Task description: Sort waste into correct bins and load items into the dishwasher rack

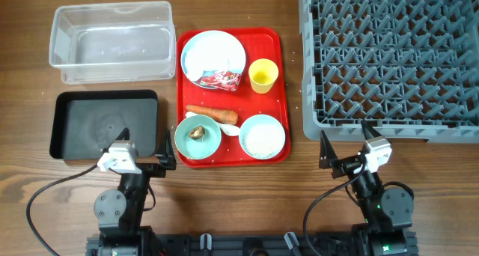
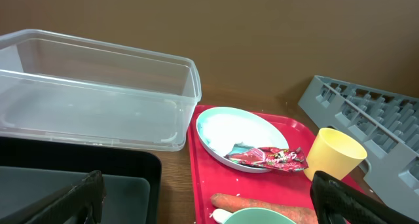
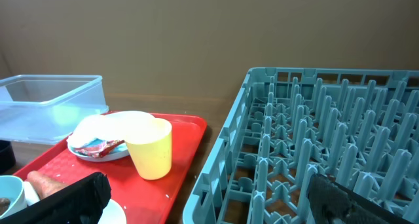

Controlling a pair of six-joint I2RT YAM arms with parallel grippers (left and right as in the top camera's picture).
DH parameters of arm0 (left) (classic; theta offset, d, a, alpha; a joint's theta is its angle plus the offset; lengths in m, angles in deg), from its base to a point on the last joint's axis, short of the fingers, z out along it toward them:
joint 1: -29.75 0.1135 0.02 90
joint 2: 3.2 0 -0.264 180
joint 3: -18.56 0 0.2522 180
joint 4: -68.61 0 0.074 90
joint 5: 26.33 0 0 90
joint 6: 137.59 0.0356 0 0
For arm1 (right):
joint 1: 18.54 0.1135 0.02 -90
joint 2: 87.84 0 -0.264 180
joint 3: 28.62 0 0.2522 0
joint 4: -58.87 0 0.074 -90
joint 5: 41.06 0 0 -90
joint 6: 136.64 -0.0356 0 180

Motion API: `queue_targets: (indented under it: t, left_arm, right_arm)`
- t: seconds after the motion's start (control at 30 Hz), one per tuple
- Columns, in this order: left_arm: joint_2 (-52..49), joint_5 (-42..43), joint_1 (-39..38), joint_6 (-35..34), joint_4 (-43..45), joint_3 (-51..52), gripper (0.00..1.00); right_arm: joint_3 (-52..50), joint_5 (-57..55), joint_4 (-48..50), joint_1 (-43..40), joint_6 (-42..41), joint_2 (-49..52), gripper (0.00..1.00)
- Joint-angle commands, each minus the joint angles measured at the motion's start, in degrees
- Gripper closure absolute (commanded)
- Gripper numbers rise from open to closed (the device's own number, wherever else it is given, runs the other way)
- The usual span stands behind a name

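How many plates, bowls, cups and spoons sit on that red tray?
Plates: 1
Bowls: 2
Cups: 1
Spoons: 1
Total: 5

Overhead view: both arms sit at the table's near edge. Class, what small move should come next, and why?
Probably extend the open left gripper toward the red wrapper. It lies on the plate, which should be cleared before racking, and the clear tub and black tray sit on that arm's side.
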Motion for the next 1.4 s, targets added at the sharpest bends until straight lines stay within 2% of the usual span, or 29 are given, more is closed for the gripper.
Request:
queue_targets:
  t: [0.0,1.07,1.23,1.37]
  left_arm:
    - [-0.13,-0.59,0.33,0.92,-0.28,0.26,0.0]
    - [-0.11,-1.22,0.33,0.94,-0.31,0.24,0.0]
    - [-0.13,-1.18,0.33,0.92,-0.28,0.24,0.0]
    - [-0.11,-0.96,0.33,0.7,-0.28,0.24,0.0]
  right_arm:
    - [-0.07,0.92,0.31,-0.28,-0.68,0.02,0.0]
    - [-0.07,0.92,0.31,-0.28,-0.68,0.02,0.0]
    - [-0.04,-0.52,0.28,-0.28,2.62,0.02,0.0]
    - [-0.07,-0.59,3.02,-0.28,9.2,0.02,0.0]
